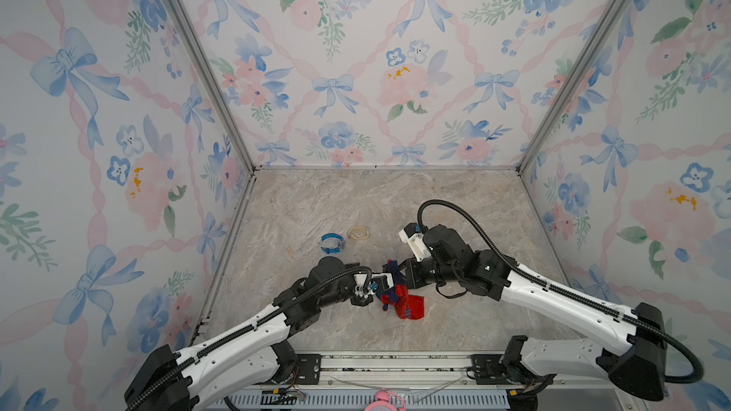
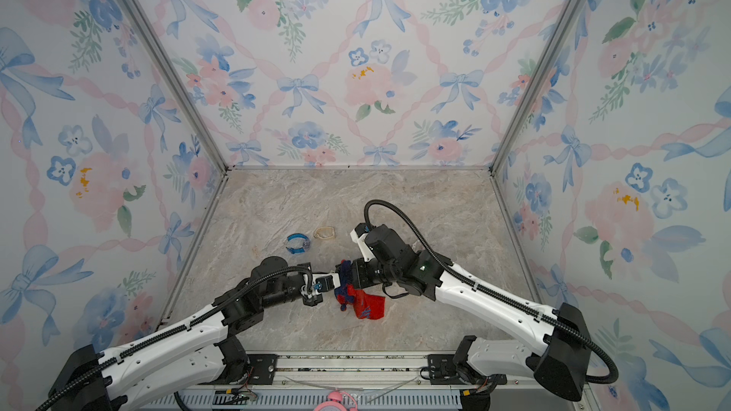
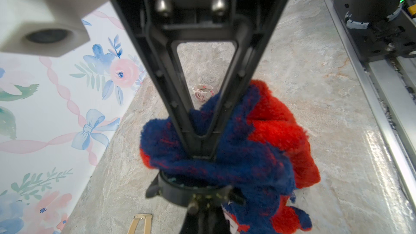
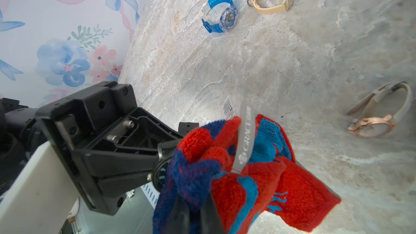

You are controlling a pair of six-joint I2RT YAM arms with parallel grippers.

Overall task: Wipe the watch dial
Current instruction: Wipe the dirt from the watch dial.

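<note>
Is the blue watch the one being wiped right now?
No: the blue watch lies on the table, well apart from the cloth.

The far half of the desk lies bare up to the back wall. Nearer, a blue watch and beige watch lie side by side. The left arm and right arm meet mid-desk at the cloth, barring the front; a rose-gold watch lies near it.

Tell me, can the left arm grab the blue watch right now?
Probably not yet. The left gripper is shut on a black watch, so it has no free grip. Nothing seems to lie between it and the blue watch, though.
</note>
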